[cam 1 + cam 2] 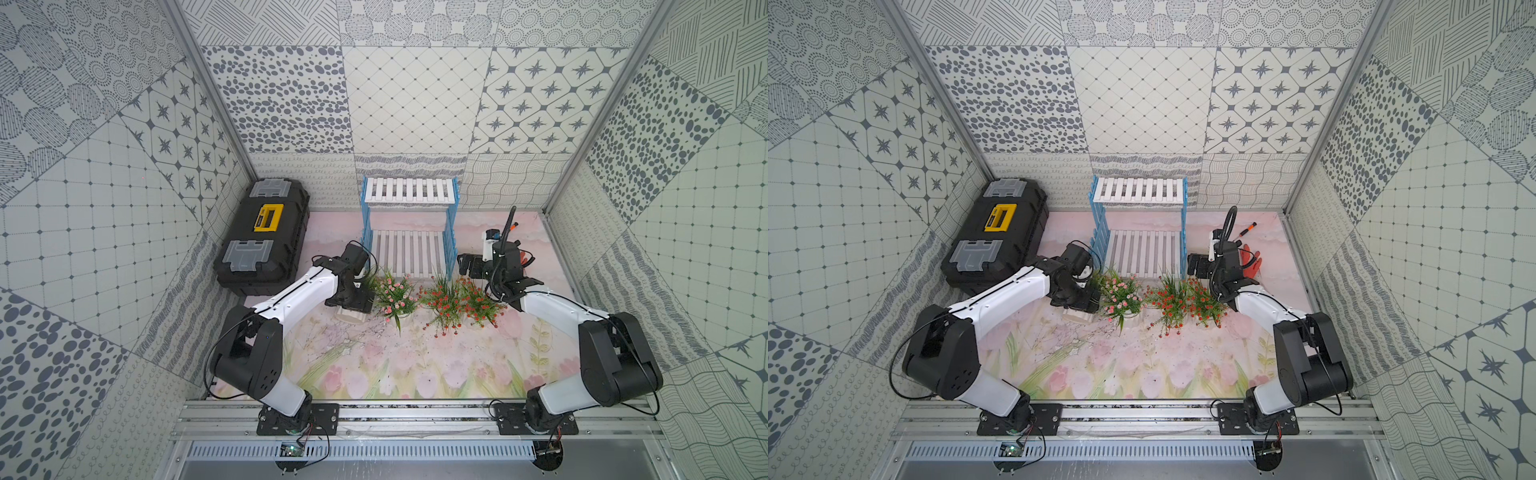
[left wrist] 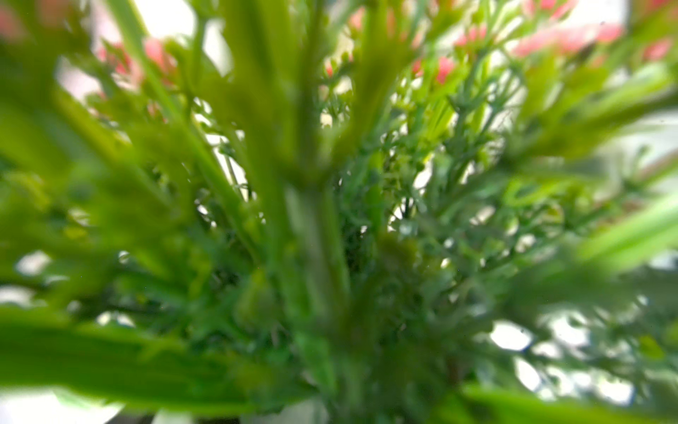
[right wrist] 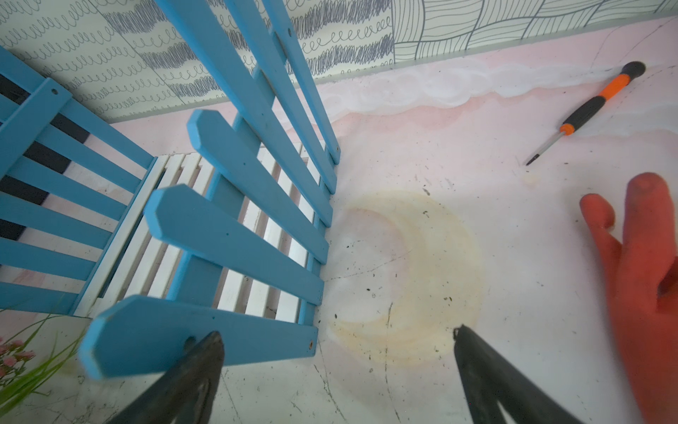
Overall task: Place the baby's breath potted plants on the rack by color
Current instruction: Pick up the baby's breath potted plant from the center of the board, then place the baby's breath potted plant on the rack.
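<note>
A flowered table is seen in both top views, with a black toolbox set at its far left and the rack at the back centre. The plants are all found on the table just in front of the rack's lower shelf. A pink plant is stood left of centre, and the red plants are stood side by side to its right, their leaves touching. A white pot is seen tilted under the left tool. It probably belongs to the second pink plant, since the left wrist view is filled with blurred foliage and pink blossoms. Whether the left tool is apart or clamped on that pot cannot be told.

The right tool is held low beside the rack's right lattice, its fingers spread apart with nothing between them. A red glove is laid right of it, and a screwdriver beyond, near the back wall.
</note>
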